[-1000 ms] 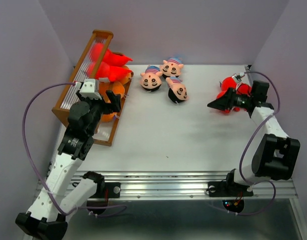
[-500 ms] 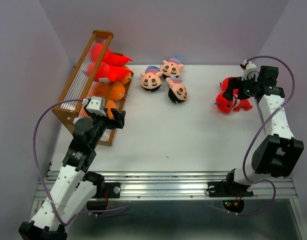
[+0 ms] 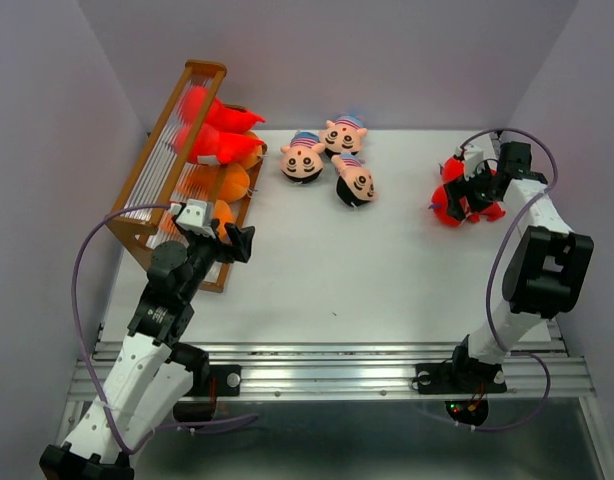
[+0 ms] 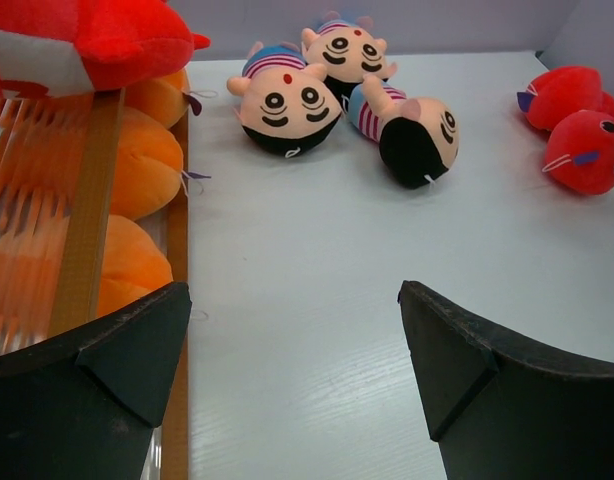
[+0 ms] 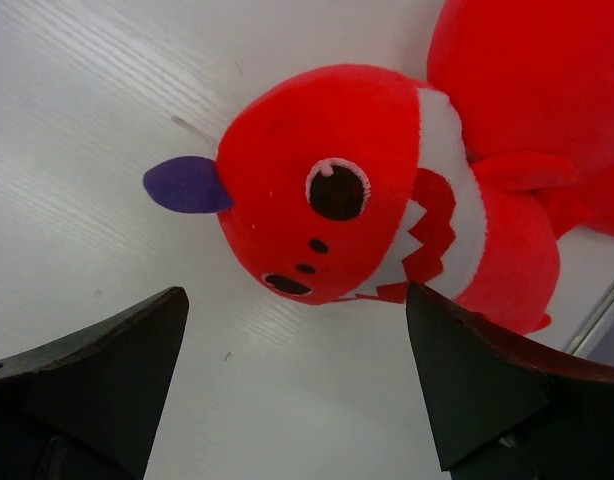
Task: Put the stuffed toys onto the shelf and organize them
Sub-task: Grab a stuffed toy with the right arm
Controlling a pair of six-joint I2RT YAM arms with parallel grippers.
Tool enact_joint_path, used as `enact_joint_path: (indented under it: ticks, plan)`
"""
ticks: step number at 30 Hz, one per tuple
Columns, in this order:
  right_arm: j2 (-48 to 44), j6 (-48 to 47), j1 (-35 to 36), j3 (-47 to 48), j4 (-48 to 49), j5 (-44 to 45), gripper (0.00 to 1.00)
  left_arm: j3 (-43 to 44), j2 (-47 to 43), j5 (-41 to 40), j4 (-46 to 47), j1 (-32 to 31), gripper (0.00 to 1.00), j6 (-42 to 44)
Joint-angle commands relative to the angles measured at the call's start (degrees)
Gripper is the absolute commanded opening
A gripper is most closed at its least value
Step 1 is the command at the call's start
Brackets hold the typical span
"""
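The shelf (image 3: 147, 195) stands at the table's left with red toys (image 3: 215, 128) on an upper tier and round orange toys (image 3: 229, 184) lower down. Three doll heads (image 3: 303, 160) with striped caps lie at the back middle. Two red toys (image 3: 457, 200) lie at the right. My left gripper (image 3: 237, 240) is open and empty, just right of the shelf's front end; the left wrist view shows its fingers (image 4: 137, 350) beside the shelf frame (image 4: 87, 210). My right gripper (image 3: 473, 186) is open, right over a red toy (image 5: 347, 190), its jaws on either side without touching it.
The left wrist view shows the doll heads (image 4: 285, 98) ahead and the red toys (image 4: 587, 150) at far right. A second red toy (image 5: 537, 70) lies against the first. The purple back and side walls close the table in.
My left gripper has drawn back from the shelf toward the near side, empty. My right gripper has swung from left of the red toys to directly over them.
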Motion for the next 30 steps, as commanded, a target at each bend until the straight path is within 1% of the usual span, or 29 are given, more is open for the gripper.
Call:
enact_joint_path:
  ticks: [1,3,6,7,9,10,11,12,13,17,18,21,23,24,26,29,30]
  plan:
    - [3.5,-0.5,-0.4,3.0,4.6,1.9,0.93,-0.2,0.3,1.6,4.3,0.2,0.97,1.6]
    - [6.0,0.3,-0.4,3.1,5.2,2.3,0.88,-0.3,0.5,2.5,4.8,0.1,0.97,1.9]
    - [8.2,1.2,-0.4,3.4,5.2,3.2,0.69,-0.3,0.8,4.7,5.4,0.1,0.96,2.1]
    - [8.9,1.3,-0.4,3.0,5.3,3.3,0.53,-0.4,0.8,5.2,5.7,0.1,0.97,2.2]
    - [9.1,1.7,-0.4,2.2,5.6,3.5,0.37,-0.7,0.8,7.1,6.4,0.1,0.97,2.4]
    - [8.9,2.0,-0.4,1.5,6.0,3.6,0.23,-0.7,0.6,7.7,6.8,0.1,0.97,2.4]
    - [8.7,2.5,-0.4,1.1,6.0,3.5,0.17,-0.9,0.6,8.8,7.4,0.2,0.97,2.5]
    - [8.4,2.8,-0.4,0.6,6.0,3.4,0.06,-1.1,0.4,9.6,7.8,0.1,0.97,2.5]
    - [7.6,3.3,-0.4,0.4,6.0,3.3,0.02,-1.2,0.4,10.3,8.3,0.1,0.96,2.5]
    - [4.3,5.3,-0.4,-2.2,6.0,0.6,0.01,-2.2,-0.4,13.8,10.7,0.0,0.97,1.6]
    - [2.1,6.1,-0.4,-2.8,5.9,-1.0,0.01,-2.6,-0.6,15.1,11.7,0.0,0.96,1.1]
    - [-2.4,6.8,-0.4,-4.6,3.6,-5.5,0.01,-3.2,-1.1,16.6,13.4,-0.3,0.96,0.1]
    - [-4.2,6.9,-0.4,-4.8,-0.3,-8.0,0.01,-3.6,-1.0,16.7,13.8,-1.2,0.95,-0.6]
    - [-5.9,6.6,-0.4,-4.9,-3.2,-10.7,0.01,-3.6,-0.5,16.6,13.9,-2.3,0.95,-1.0]
    - [-7.6,6.3,0.2,-5.3,-6.0,-13.5,0.01,-3.5,0.1,16.6,14.1,-4.0,0.95,-1.4]
    - [-11.0,4.7,0.9,-6.6,-10.1,-18.7,0.01,-3.0,2.1,13.9,14.3,-9.5,0.94,-1.9]
    - [-11.8,4.4,1.4,-7.0,-10.9,-19.7,0.01,-2.6,3.4,11.2,14.4,-13.5,0.94,-1.8]
